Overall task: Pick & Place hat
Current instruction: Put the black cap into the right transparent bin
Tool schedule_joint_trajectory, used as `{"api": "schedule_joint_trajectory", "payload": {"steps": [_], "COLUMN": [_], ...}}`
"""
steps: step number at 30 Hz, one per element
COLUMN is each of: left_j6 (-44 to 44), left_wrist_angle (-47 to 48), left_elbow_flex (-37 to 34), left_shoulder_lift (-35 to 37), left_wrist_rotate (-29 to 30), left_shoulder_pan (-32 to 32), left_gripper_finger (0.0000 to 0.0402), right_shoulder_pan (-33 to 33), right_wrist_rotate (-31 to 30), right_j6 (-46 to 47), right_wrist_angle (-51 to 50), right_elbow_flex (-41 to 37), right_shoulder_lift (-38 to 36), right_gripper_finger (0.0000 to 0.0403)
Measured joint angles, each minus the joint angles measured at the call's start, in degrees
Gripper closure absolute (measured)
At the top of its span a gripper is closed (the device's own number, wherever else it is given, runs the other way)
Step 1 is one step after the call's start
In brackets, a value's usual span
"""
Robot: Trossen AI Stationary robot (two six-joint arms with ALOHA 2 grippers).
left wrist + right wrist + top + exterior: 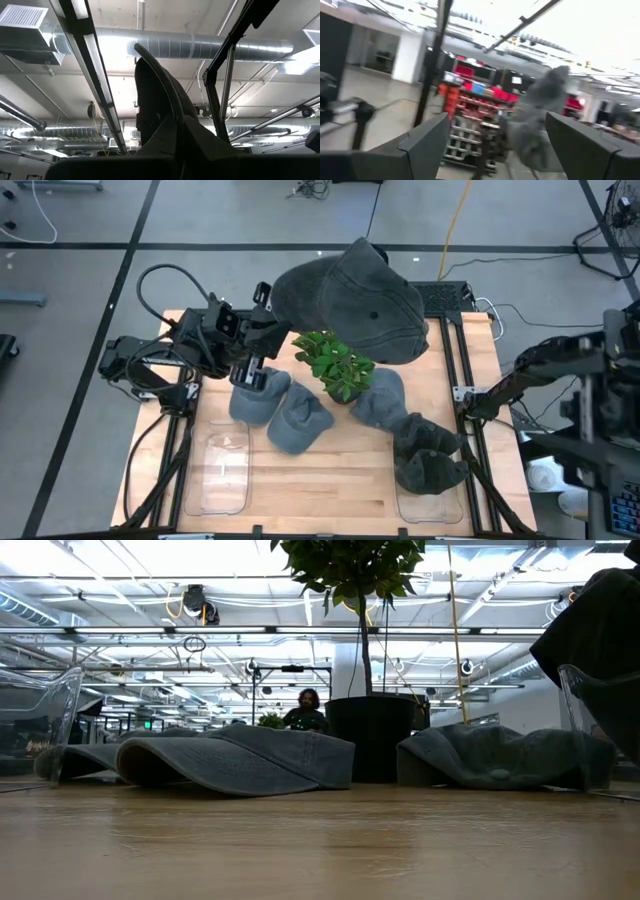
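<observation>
A big grey hat is held high above the table, over the green potted plant. My left gripper is shut on its left end. In the left wrist view the hat rises edge-on from between the fingers. Several more grey hats lie flat on the wooden table around the plant, and one rests partly in the right tray. My right gripper is open and holds nothing, off the table's right side, with the raised hat far ahead of it. My left gripper pinches an edge of the hat between its two fingers, at the hat's left end. Brim or back rim, I cannot tell. The fingers slant upward from the table's left side. The hat stands up past them, lifted clear, above the plant.
Two clear plastic trays sit at the near edge, one on the left and one on the right. The plant's black pot stands mid-table between the lying hats. Bare wood lies between the trays.
</observation>
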State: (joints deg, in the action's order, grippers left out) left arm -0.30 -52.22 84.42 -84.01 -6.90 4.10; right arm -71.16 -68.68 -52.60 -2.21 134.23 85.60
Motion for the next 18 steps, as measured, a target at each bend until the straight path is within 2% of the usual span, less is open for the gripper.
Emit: {"api": "schedule_joint_trajectory", "payload": {"steps": [2, 6, 7, 13, 16, 18], "left_j6": [-0.3, -1.0, -1.2, -1.8, -1.9, -2.0], "left_wrist_angle": [-0.1, -0.1, -0.1, -0.1, 0.1, 0.6], "left_elbow_flex": [0.0, 0.0, 0.0, 0.0, 0.0, 0.0], "left_shoulder_lift": [0.0, 0.0, 0.0, 0.0, 0.0, 0.0], "left_wrist_rotate": [-0.1, -1.2, -1.2, -2.1, -2.1, -2.1], "left_shoulder_pan": [0.0, 0.0, 0.0, 0.0, 0.0, 0.0], "left_gripper_finger": [0.039, 0.039, 0.039, 0.039, 0.039, 0.039], "right_shoulder_pan": [1.0, 4.2, 5.3, 15.6, 17.5, 17.8], "right_wrist_rotate": [0.8, 9.4, 9.6, 1.6, 1.9, 5.0], "right_j6": [-2.3, -2.6, -1.7, 3.9, 6.6, 9.6], "right_wrist_angle": [0.1, 0.0, 0.0, 1.0, -3.0, -8.6], "right_elbow_flex": [0.0, 0.0, 0.0, 0.1, 0.1, 0.1], "right_shoulder_lift": [-0.2, -1.3, -1.8, -3.6, -3.9, -4.0], "right_gripper_finger": [0.0085, 0.0085, 0.0085, 0.0085, 0.0085, 0.0085]}}
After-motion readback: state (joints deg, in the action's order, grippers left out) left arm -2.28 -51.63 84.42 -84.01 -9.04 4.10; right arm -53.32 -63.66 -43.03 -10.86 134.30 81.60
